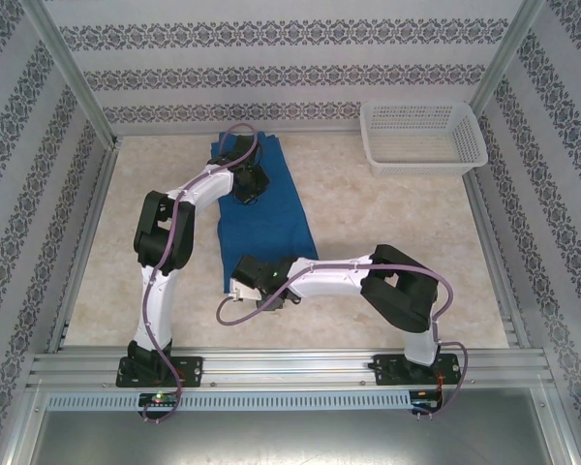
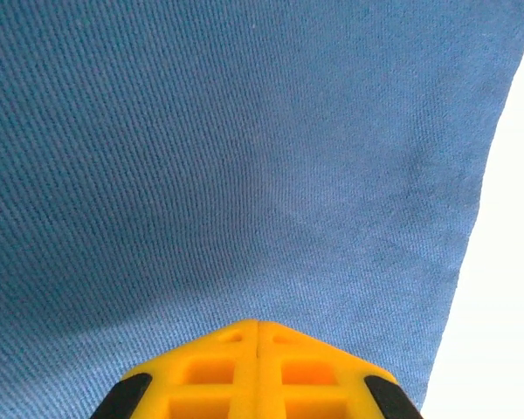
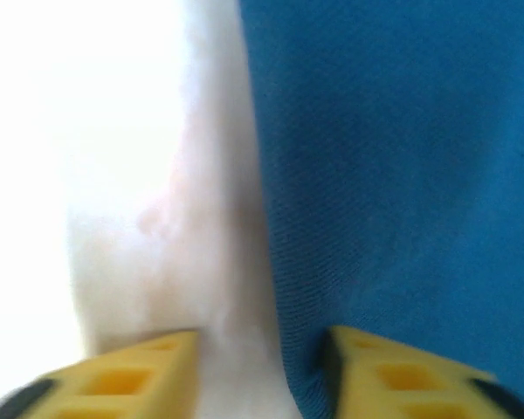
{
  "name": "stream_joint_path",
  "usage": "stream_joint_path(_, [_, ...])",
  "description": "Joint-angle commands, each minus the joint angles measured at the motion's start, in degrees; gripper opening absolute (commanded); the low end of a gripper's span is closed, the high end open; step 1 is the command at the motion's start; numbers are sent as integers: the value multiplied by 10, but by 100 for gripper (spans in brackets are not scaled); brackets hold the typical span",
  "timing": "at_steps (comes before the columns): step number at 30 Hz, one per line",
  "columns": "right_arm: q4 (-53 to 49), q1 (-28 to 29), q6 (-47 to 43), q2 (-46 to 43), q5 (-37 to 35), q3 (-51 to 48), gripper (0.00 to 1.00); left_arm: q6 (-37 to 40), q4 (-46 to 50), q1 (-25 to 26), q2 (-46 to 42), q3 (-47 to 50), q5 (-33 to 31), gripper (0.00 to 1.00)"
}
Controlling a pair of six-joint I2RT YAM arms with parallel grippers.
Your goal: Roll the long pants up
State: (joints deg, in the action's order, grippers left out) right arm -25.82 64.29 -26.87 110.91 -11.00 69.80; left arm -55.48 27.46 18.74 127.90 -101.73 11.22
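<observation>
Near the surface's (image 1: 397, 232) far edge my left claw (image 2: 258, 327) hovers closed over the long pants (image 1: 276, 213); my right claw (image 3: 260, 349) straddles their near hem, wide.

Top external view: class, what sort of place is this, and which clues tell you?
Probably a robot test cell, not a home: an aluminium frame and patterned panels box in a table where two bolted arms work over blue long pants.

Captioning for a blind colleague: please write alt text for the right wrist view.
The right gripper, jaws open, straddles the edge of the long pants: one yellow finger over the blue fabric, the other over the pale table. The picture is blurred.
</observation>
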Motion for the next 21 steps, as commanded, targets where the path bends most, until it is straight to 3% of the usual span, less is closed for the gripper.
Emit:
stream_joint_path(1, [117,-47,-27,66,-65,10,0,10,15,-4,5,-4,5,0])
stream_joint_path(13, [-78,-42,52,-2,22,111,0,11,25,-14,20,-35,18,0])
stream_joint_path(21, [-230,-64,106,-16,131,235,0,7,24,-14,16,-27,23,0])
